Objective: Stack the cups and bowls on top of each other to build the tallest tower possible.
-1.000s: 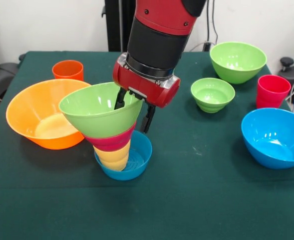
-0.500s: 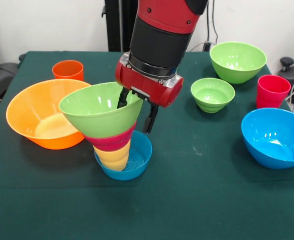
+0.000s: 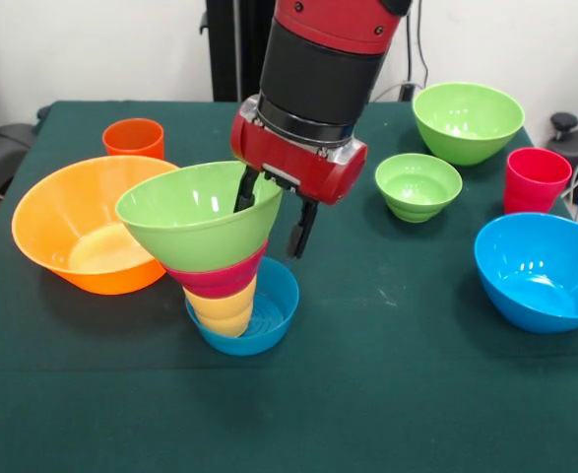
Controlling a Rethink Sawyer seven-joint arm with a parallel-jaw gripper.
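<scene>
wide orange bowl: you had it far left on the table, upright, rim just beside the tower.
orange cup: stood upright behind that bowl, apart from it.
tower: left of centre; small blue bowl at the base, yellow cup inside it, small red bowl on the cup, big green bowl on top; the whole stack leaned left, toward the wide orange bowl.
gripper: your arm came down over the tower's right side; one finger sat inside the top green bowl's rim, the other outside it.
jaws: spread fully astride that rim; you can't tell whether they touched it, no squeeze seen.
small green bowl: right of centre, upright, clear of the arm.
second big green bowl: far right at the back, upright.
red cup: right edge, upright, between the back green bowl and the blue one.
big blue bowl: far right, near side, upright, alone.
</scene>
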